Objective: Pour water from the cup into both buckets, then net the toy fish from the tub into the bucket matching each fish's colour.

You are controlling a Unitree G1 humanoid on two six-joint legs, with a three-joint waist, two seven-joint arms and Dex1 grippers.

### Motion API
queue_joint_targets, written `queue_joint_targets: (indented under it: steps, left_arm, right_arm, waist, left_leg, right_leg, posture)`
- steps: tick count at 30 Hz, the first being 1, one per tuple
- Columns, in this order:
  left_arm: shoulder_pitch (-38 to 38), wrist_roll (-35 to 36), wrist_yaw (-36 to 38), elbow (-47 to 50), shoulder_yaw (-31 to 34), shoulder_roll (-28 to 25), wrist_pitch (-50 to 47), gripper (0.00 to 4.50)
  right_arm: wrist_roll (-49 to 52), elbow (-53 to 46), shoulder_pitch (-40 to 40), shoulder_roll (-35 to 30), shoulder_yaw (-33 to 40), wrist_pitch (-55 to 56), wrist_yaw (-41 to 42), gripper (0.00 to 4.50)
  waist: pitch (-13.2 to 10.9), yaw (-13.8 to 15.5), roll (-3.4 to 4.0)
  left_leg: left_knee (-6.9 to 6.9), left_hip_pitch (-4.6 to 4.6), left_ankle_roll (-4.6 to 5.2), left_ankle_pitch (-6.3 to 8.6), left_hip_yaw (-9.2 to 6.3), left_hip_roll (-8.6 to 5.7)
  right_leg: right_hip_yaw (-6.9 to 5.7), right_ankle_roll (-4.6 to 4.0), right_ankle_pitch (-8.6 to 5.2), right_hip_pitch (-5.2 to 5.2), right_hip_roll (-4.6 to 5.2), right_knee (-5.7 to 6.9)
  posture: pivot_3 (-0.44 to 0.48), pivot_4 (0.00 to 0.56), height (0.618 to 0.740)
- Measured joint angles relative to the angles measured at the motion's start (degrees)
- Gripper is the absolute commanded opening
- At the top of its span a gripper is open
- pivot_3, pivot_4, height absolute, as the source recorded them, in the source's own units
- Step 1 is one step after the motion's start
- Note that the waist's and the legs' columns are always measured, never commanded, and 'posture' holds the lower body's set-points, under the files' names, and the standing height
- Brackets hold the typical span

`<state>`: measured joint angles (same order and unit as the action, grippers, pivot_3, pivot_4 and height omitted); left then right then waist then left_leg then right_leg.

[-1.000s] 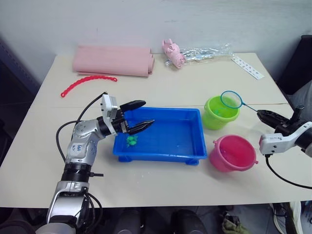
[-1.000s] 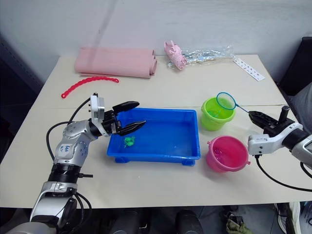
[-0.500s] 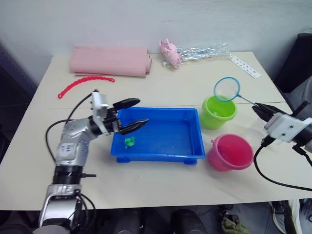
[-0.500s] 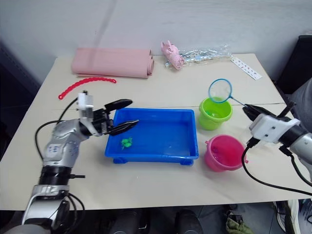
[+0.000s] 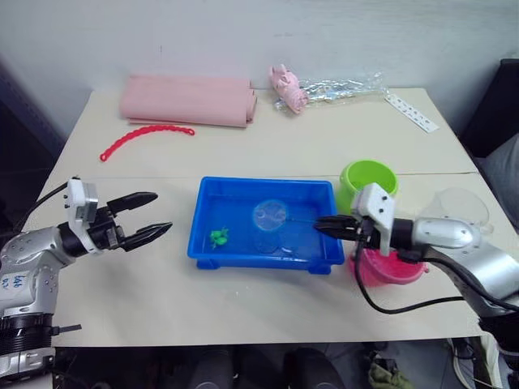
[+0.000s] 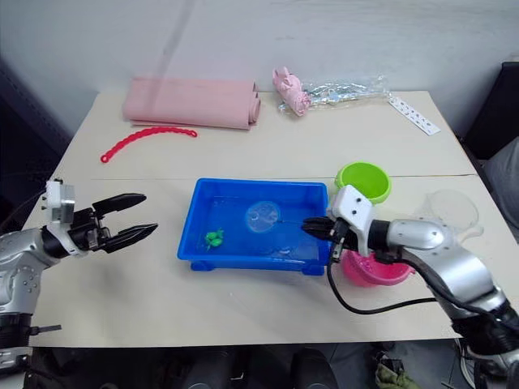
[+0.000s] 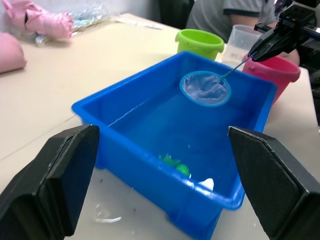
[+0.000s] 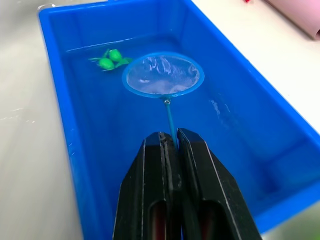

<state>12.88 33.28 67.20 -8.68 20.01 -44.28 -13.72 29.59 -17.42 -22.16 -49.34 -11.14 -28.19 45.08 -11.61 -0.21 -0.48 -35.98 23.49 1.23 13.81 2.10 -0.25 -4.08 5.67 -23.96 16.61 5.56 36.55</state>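
Note:
The blue tub (image 5: 263, 184) sits mid-table with water and two green toy fish (image 5: 217, 237) near its left end. My right gripper (image 5: 319, 225) is shut on the thin stick of the net, at the tub's right rim. The net's blue hoop (image 8: 163, 75) hangs low inside the tub, a little right of the fish (image 8: 110, 59). My left gripper (image 5: 162, 211) is open and empty, left of the tub and apart from it. The green bucket (image 5: 369, 178) stands right of the tub. The pink bucket (image 5: 393, 271) is partly hidden behind my right arm. The clear cup (image 5: 459, 207) stands further right.
At the back lie a rolled pink cloth (image 5: 188, 100), a red beaded chain (image 5: 146, 136), a pale pink pig toy (image 5: 288, 87), a clear plastic bag (image 5: 340, 85) and a white strip (image 5: 412, 112). A seated person (image 7: 225, 15) is beyond the table.
My right gripper swung the net from above the green bucket down into the tub. My left gripper drew back from the tub's left rim to the left, staying open.

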Motion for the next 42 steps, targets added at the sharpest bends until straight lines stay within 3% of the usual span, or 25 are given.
queue_joint_targets:
  steps: [6,11,20,32,37,42]
  left_arm:
    - [-0.6,0.0,0.0,0.0,0.3,-0.8,0.0,4.47]
    - [-4.1,-0.1,1.2,3.7,0.2,-1.5,0.1,4.47]
    - [-5.0,-0.1,1.2,6.0,0.2,-1.9,-0.7,4.47]
    - [-8.2,-0.1,0.2,7.8,0.3,-1.9,-1.8,4.47]
    - [-7.6,0.3,-1.5,7.8,0.5,-1.3,-2.4,4.47]
    - [-7.2,0.4,-1.5,7.7,1.0,-1.2,-2.4,4.47]
  right_arm:
    - [-2.6,0.1,-0.1,2.2,-1.0,-3.5,0.8,0.00]
    - [-9.4,5.4,-8.0,6.8,-6.4,-0.3,4.3,0.00]
    - [-10.7,6.5,-11.3,10.2,-7.1,-0.4,10.7,0.00]
    - [-15.4,7.0,-14.7,8.1,-9.4,-3.4,16.5,0.00]
    - [-17.6,14.0,-19.6,8.7,-13.7,-4.4,22.2,0.00]
    - [-19.5,21.1,-24.7,14.1,-16.2,-5.8,24.5,0.00]
  waist:
    - [0.0,0.0,0.00]
    - [0.0,-1.4,-0.01]
    - [0.0,-1.4,-0.01]
    - [0.0,-1.4,-0.01]
    - [0.0,-1.5,-0.01]
    - [0.0,-1.7,-0.01]
  left_leg:
    - [0.03,0.03,0.00,0.01,0.01,-0.01]
    - [0.07,-0.02,-0.06,0.00,0.05,0.01]
    - [0.21,-0.01,-0.07,0.01,0.04,0.00]
    - [0.20,-0.04,-0.09,0.00,0.05,0.01]
    - [0.20,-0.04,-0.10,0.00,0.07,0.01]
    - [0.22,-0.04,-0.13,-0.02,0.08,0.01]
  right_leg:
    - [-0.01,0.00,0.00,0.03,0.00,0.00]
    - [0.04,0.00,0.00,0.10,-0.02,0.12]
    - [0.01,0.00,0.00,0.12,-0.02,0.27]
    - [0.04,0.00,0.00,0.15,-0.01,0.15]
    - [0.06,0.00,0.00,0.18,-0.01,0.20]
    - [0.05,0.00,0.00,0.23,-0.02,0.34]
  posture:
    - [0.000,0.150,0.740]
    - [0.000,0.150,0.740]
    - [0.000,0.150,0.740]
    - [0.000,0.150,0.740]
    - [0.000,0.150,0.740]
    - [0.000,0.150,0.740]
